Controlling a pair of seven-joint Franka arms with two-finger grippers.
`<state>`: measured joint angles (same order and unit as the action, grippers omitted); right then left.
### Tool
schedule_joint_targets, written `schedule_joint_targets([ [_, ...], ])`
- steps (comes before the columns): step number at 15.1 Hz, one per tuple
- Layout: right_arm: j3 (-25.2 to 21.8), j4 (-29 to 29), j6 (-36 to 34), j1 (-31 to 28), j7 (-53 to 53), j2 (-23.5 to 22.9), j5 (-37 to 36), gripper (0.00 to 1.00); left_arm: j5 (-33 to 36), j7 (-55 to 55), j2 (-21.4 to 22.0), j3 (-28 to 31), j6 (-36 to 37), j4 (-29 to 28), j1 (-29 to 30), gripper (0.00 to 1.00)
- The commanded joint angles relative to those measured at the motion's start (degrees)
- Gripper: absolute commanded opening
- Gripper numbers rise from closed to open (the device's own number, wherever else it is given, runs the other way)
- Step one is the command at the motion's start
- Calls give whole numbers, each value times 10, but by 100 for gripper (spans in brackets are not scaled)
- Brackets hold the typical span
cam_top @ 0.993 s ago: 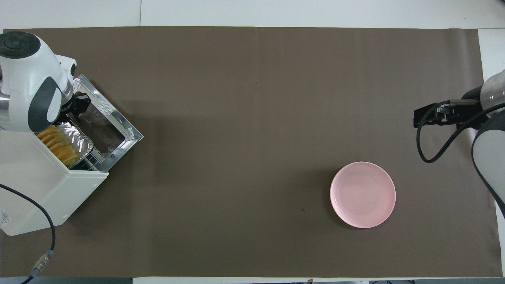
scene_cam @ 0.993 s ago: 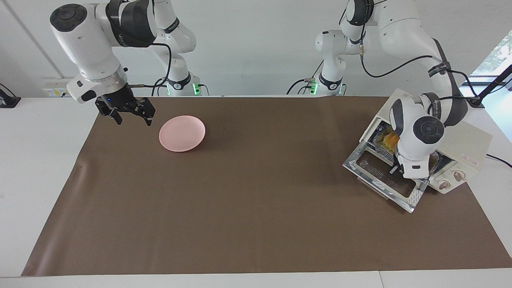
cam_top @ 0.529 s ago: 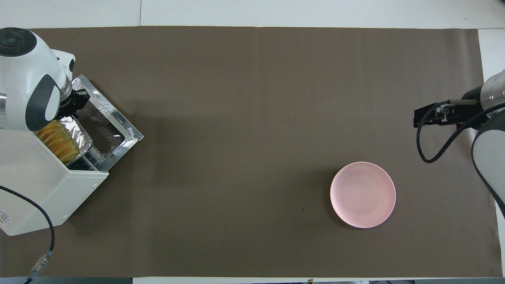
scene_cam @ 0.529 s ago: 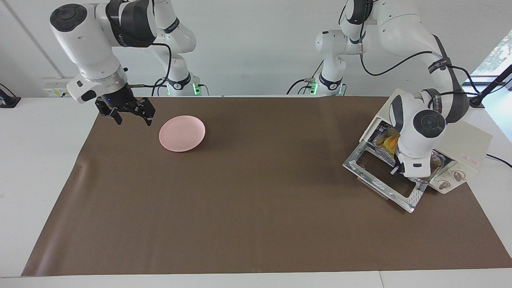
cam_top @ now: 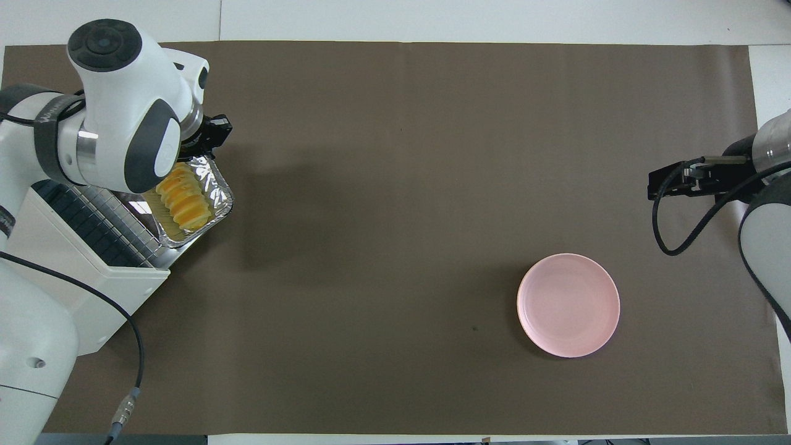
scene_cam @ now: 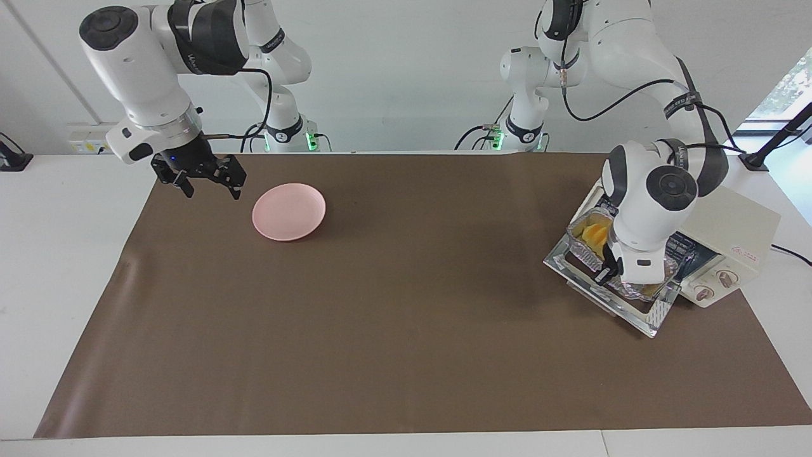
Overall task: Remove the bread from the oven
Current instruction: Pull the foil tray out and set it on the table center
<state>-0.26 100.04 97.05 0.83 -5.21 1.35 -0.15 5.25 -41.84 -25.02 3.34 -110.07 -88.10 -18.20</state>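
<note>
The cream-white oven (scene_cam: 729,222) (cam_top: 74,272) stands at the left arm's end of the table, its glass door (scene_cam: 656,314) dropped open. The ridged golden bread (scene_cam: 593,233) (cam_top: 182,201) lies in a crinkled foil tray (scene_cam: 580,249) (cam_top: 217,185), which is now outside the oven, over the open door. My left gripper (scene_cam: 602,273) (cam_top: 213,133) is shut on the tray's rim, at the side away from the oven. My right gripper (scene_cam: 211,189) (cam_top: 652,182) waits open and holds nothing, above the mat beside the pink plate.
A round pink plate (scene_cam: 288,211) (cam_top: 568,305) sits on the brown mat (scene_cam: 393,304) toward the right arm's end. The oven's wire rack (cam_top: 93,225) shows inside the opening. A black cable (cam_top: 133,371) trails from the oven.
My left gripper finished shutting on the foil tray's rim and drew tray and bread out of the oven over the open door. The right arm has not moved.
</note>
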Motion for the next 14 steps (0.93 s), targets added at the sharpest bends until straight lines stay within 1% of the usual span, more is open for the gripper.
schedule_joint_targets([
  [1, 5, 3, -6, -7, 16, 8, -10, 100, -9, -4, -13, 11, 12, 27, -60, 0],
  [2, 5, 3, -7, -7, 15, 8, -10, 100, -10, -7, -13, 11, 18, 29, -80, 0],
  [5, 5, 3, -7, -7, 15, 8, -10, 100, -11, -89, -14, 11, 13, 30, -137, 0],
  [6, 5, 3, -6, -7, 15, 8, -10, 100, -13, -90, -18, 11, 10, 32, -152, 0],
  [7, 5, 3, -6, -7, 15, 8, -10, 100, -23, -89, -23, 9, 15, 41, -153, 0],
  [10, 5, 3, -6, -7, 15, 8, -10, 100, -106, -89, -35, 12, 43, 75, -145, 0],
  [14, 5, 3, -6, -7, 15, 8, -10, 100, -111, -86, -35, 12, 50, 80, -144, 0],
])
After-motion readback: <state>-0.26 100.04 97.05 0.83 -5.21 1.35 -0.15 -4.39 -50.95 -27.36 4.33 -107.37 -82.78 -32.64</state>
